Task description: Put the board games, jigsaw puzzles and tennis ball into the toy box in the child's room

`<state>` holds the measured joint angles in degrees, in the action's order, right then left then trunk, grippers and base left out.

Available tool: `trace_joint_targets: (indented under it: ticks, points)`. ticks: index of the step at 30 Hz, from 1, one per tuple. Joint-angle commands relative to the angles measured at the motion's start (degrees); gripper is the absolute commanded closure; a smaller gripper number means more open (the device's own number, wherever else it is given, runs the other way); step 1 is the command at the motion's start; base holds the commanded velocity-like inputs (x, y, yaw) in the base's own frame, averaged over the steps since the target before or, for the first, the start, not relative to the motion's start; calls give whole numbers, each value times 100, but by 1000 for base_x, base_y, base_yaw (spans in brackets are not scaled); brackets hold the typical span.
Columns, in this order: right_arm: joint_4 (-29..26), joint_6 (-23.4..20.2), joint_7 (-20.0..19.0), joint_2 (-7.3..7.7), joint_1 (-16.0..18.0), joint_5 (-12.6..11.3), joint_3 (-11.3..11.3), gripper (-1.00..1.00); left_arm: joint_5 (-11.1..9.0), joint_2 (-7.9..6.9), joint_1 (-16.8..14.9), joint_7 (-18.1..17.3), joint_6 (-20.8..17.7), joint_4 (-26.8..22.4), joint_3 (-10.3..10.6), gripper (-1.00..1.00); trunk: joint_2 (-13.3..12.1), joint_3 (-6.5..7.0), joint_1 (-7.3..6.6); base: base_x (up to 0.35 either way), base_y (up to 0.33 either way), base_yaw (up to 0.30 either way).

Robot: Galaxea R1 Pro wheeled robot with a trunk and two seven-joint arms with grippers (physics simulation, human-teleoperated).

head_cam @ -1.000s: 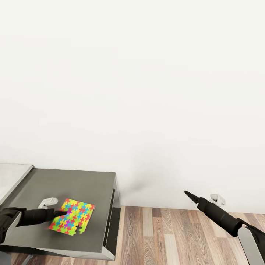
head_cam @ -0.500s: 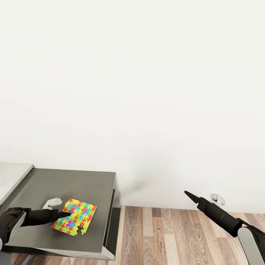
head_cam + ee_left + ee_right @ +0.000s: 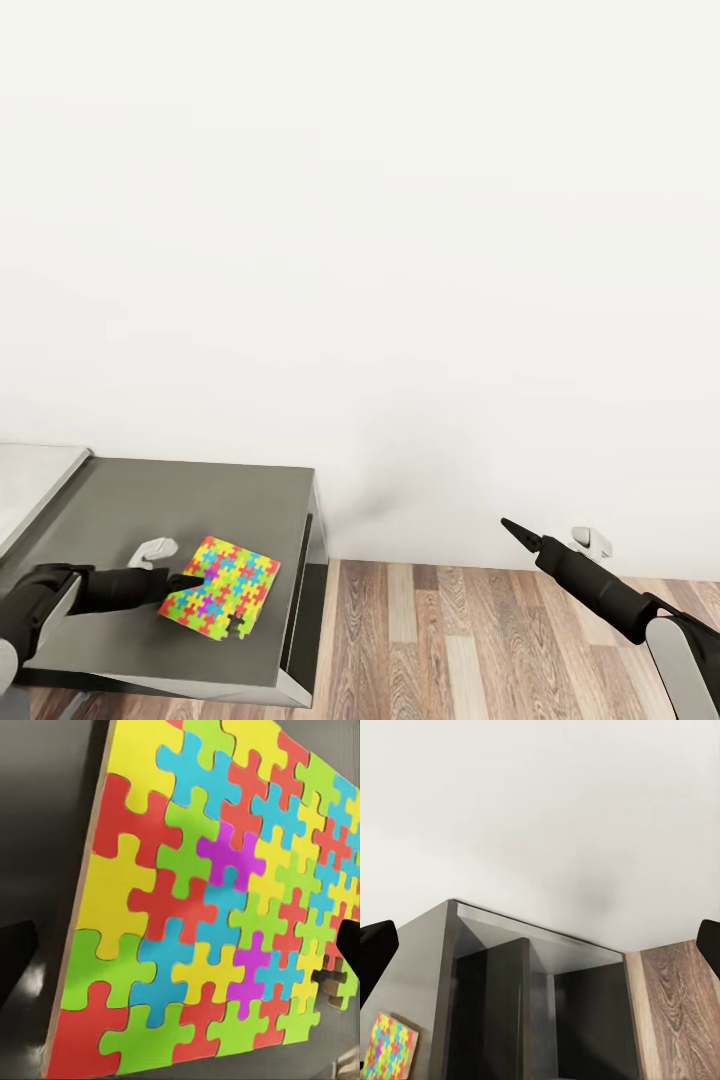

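Nearest, the left gripper (image 3: 188,580) reaches in low over the dark grey surface (image 3: 200,490), its fingers (image 3: 180,581) meeting the near-left edge of the jigsaw puzzle (image 3: 222,586); whether they pinch it or merely touch cannot be told. From the left wrist the puzzle (image 3: 210,915) is a tilted sheet of interlocked yellow, green, red, blue and pink pieces, with black fingers (image 3: 16,964) showing at both sides of it, set wide. Its long axis runs away from the robot, slightly rightward, and one piece is missing at a near corner. The small pale shape just beside it is part of the left arm. Farther right, the right gripper (image 3: 508,526) hangs over the wood-plank floor (image 3: 450,640), its fingers open, set wide apart. Beyond stands the white wall (image 3: 400,250).
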<state>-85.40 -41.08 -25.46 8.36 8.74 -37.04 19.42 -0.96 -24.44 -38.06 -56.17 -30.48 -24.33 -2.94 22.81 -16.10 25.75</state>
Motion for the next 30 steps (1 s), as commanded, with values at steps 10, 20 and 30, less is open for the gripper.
trace_joint_targets:
  ticks: [10,20,30]
  points:
    - [-3,-40,-12,-1,5,-14,9,-100,-9,74,-2,-264,-55,-2,-10,-100,11,-10,3,0,0,0]
    - [-3,-40,-12,-1,5,-14,9,-100,-11,87,-5,-385,-55,-3,-5,-100,11,-10,3,0,0,0]
    - [-3,-40,-12,-1,5,-14,9,-100,-18,98,-4,-400,-55,-10,29,-100,11,-10,3,0,0,0]
